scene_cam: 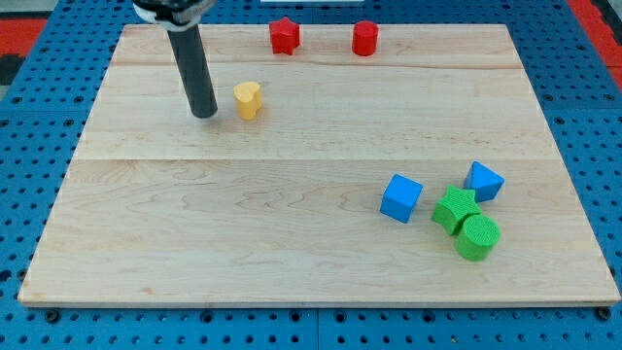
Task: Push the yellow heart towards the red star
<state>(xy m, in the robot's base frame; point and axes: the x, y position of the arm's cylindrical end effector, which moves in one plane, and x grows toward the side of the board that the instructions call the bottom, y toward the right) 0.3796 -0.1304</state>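
In the camera view, the tip (205,114) stands just left of the yellow heart (249,99), apparently not touching it (the rod has no jaws and holds nothing). The red star (284,36) lies farther back and right, apart; most of the push seems left.

Rod (192,68): upper end cut off by view's top edge, above yellow heart (248,99). Green star (454,208): lower right part hidden behind green cylinder (477,237). Blue triangular block (483,181): exact shape unclear, lower left corner hidden behind green star.
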